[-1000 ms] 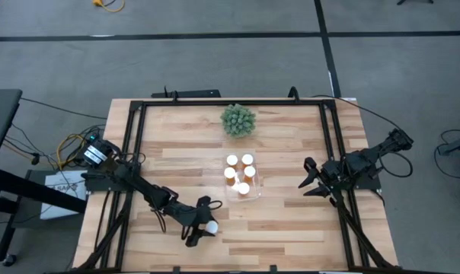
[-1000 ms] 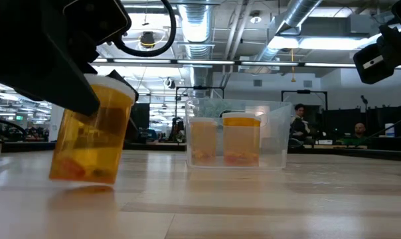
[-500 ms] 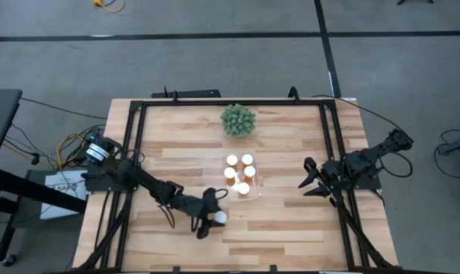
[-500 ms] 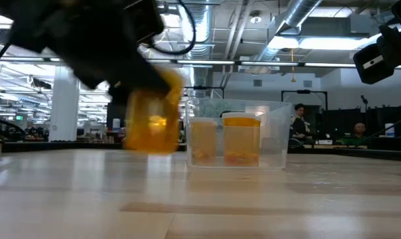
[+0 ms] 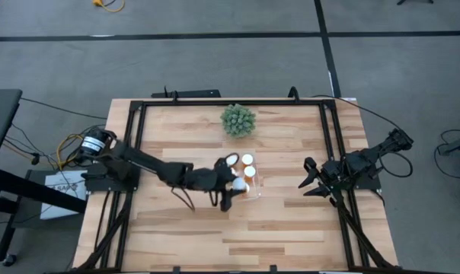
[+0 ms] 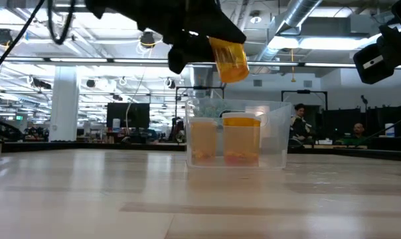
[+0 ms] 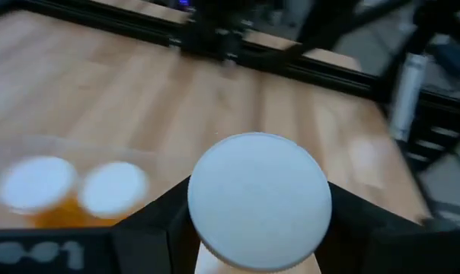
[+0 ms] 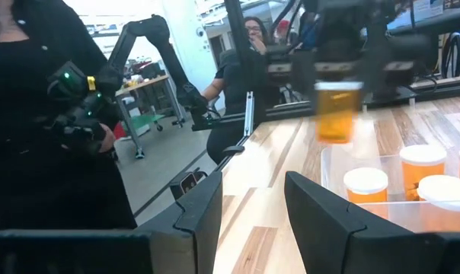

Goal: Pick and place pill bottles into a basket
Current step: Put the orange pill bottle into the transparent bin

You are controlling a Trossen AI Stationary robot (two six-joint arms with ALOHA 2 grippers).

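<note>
My left gripper [image 5: 228,187] is shut on an orange pill bottle with a white cap [image 7: 258,199]. It holds the bottle [image 6: 228,58] in the air over the clear basket [image 6: 277,133]. The basket [image 5: 255,187] stands mid-table with several white-capped bottles upright in it [image 5: 247,160]; two show in the left wrist view [image 7: 38,183]. My right gripper [image 5: 310,181] is open and empty above the table near its right edge. The right wrist view shows the held bottle [image 8: 338,110] above the basket. My left gripper pinches the bottle between its two fingers [image 7: 158,221], one on each side of the body just under the white cap [image 7: 215,262]. The fingers come from the table's left. The bottle is lifted clear and tilted, its lower end [image 6: 232,70] above the basket's rim.
A green spiky plant ball [image 5: 237,120] sits on the table beyond the basket. A black frame [image 5: 230,102] runs around the table top. People stand in the room beyond the table [image 8: 32,114].
My left gripper has carried the bottle from near the table's front edge toward the far edge and the right, up to the basket. The bottle, near the table top a second ago, is now lifted high and tilted over the basket.
</note>
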